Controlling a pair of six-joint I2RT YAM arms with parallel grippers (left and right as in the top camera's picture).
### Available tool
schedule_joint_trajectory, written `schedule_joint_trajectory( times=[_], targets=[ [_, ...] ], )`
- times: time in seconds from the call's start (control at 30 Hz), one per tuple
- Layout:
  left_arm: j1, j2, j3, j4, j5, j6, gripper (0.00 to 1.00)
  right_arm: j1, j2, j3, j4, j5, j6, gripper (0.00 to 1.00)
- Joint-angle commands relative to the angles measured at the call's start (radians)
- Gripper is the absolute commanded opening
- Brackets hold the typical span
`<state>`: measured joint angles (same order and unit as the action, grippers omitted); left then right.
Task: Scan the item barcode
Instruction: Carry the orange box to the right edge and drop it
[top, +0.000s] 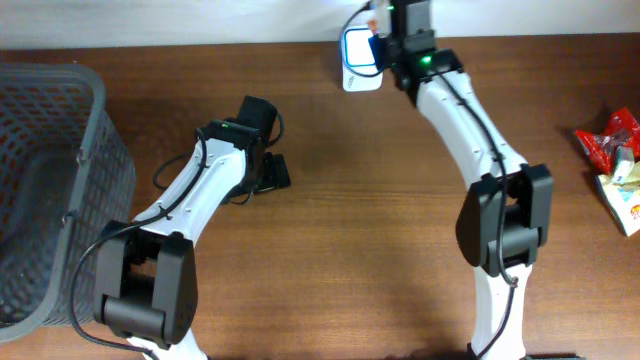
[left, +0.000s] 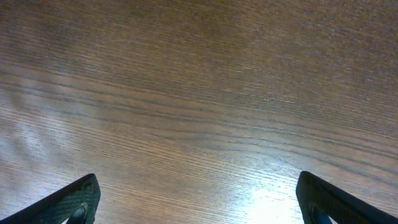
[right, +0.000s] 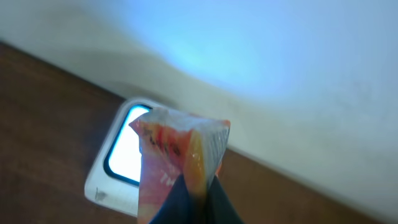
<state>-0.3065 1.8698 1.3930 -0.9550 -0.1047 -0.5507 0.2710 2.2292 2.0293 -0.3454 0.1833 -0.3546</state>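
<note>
The right claw (right: 194, 198) pinches the packet (right: 177, 152) at the overhead frame's top centre, just over the lit scanner (right: 115, 165), evidently presenting it for reading (barcode itself not visible). The left claw (left: 202, 202) hangs spread above bare tabletop (left: 199, 93), left of centre.

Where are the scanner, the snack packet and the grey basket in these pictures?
scanner (right: 122, 157): right wrist view, on its lit window.
snack packet (right: 168, 149): right wrist view, on its printed front.
grey basket (top: 105, 150): overhead view, on its right mesh wall.
</note>
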Motion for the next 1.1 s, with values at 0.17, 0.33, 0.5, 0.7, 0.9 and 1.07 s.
schedule_joint_trajectory(
  times=[0.17, 0.33, 0.5, 0.7, 0.9, 1.07],
  targets=[
    [0.000, -0.020, -0.003, 0.000, -0.005, -0.006, 0.99, 0.029, 0.115, 0.018, 0.166, 0.102, -0.443, 0.04],
    [0.000, -0.020, -0.003, 0.000, -0.005, -0.006, 0.99, 0.029, 0.138, 0.018, 0.214, 0.098, -0.442, 0.04],
    [0.000, -0.020, -0.003, 0.000, -0.005, -0.006, 0.99, 0.029, 0.138, 0.018, 0.208, 0.120, -0.395, 0.04],
    [0.000, -0.020, -0.003, 0.000, -0.005, -0.006, 0.99, -0.081, 0.110, 0.018, 0.150, 0.488, 0.153, 0.04],
    [0.000, -0.020, -0.003, 0.000, -0.005, -0.006, 0.99, -0.404, -0.002, 0.018, -0.333, 0.464, 0.745, 0.04],
    [0.000, -0.020, -0.003, 0.000, -0.005, -0.006, 0.99, -0.732, 0.000, 0.018, -0.558, 0.164, 0.846, 0.04]
  ],
)
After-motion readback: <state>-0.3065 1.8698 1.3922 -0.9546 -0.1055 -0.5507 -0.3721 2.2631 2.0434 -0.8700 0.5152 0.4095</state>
